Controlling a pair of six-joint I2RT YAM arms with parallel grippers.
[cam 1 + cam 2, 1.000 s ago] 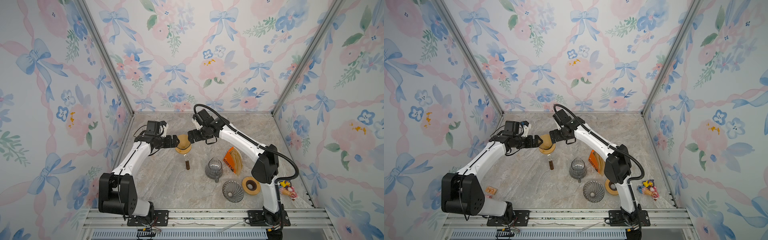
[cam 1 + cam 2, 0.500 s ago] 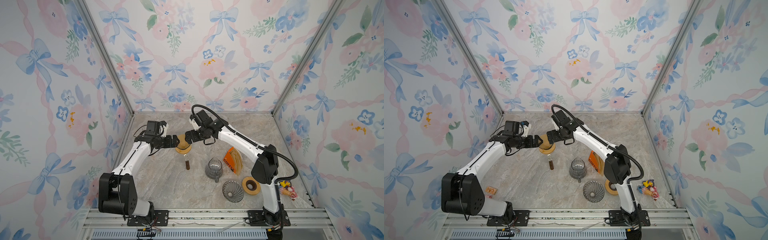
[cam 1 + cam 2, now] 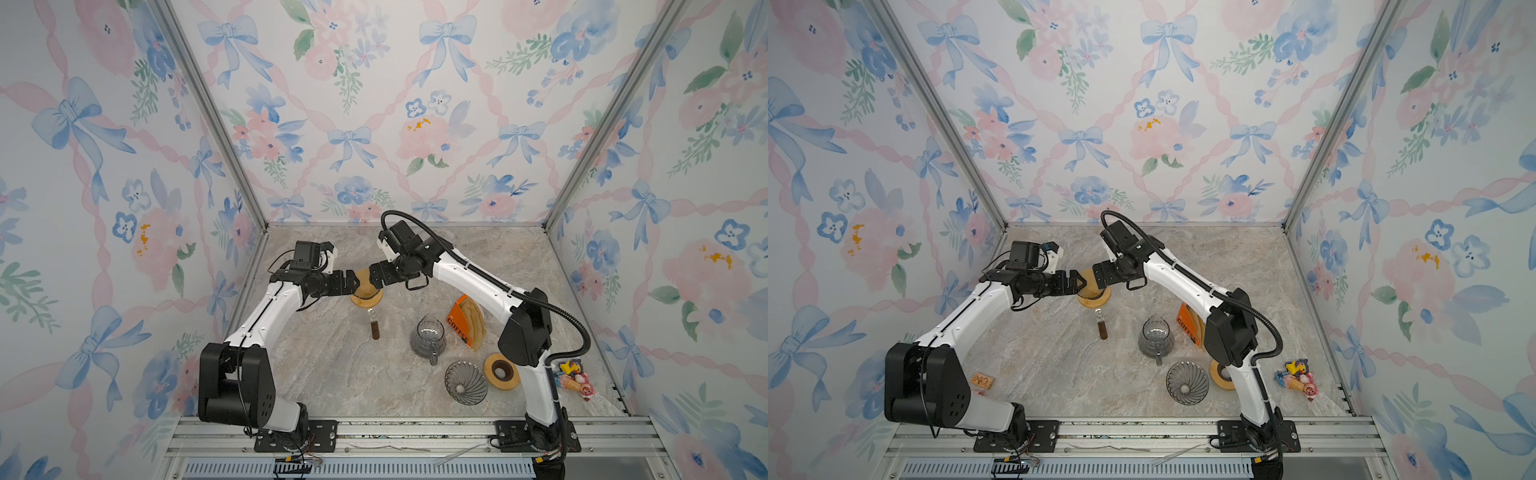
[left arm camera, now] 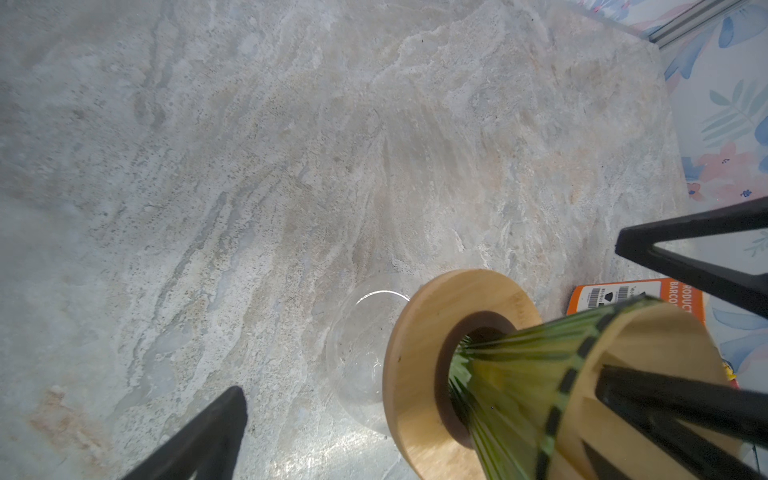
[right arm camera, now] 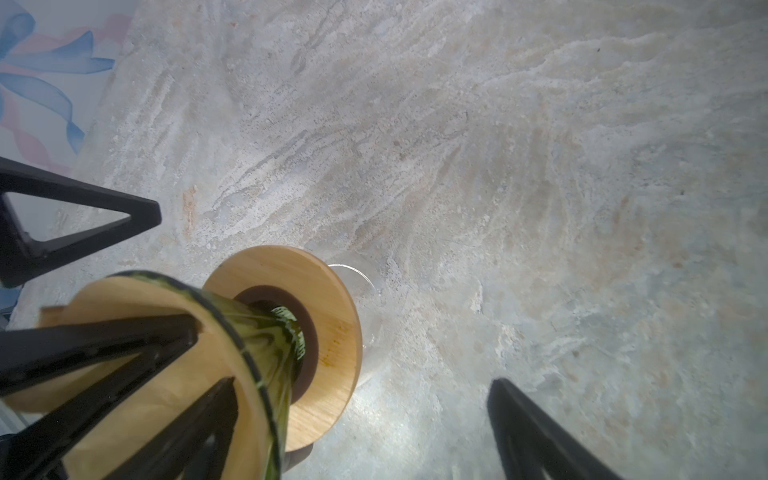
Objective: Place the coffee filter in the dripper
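Glossy ribbed glass dripper (image 4: 519,374), smooth wood collar (image 4: 415,353), matt paper filter (image 4: 652,336), stone-look tbl (image 4: 249,166)

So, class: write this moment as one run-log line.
coffee filter: in dripper | dripper: on glass | left gripper: open, at dripper rim | right gripper: open, opposite side

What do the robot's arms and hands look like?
The left arm and right arm have smooth white shells with chunky black joints and black bases. A thick black cable loops along the right arm. The left hand and right hand are black, with thin fingers shaped like hollow triangles.
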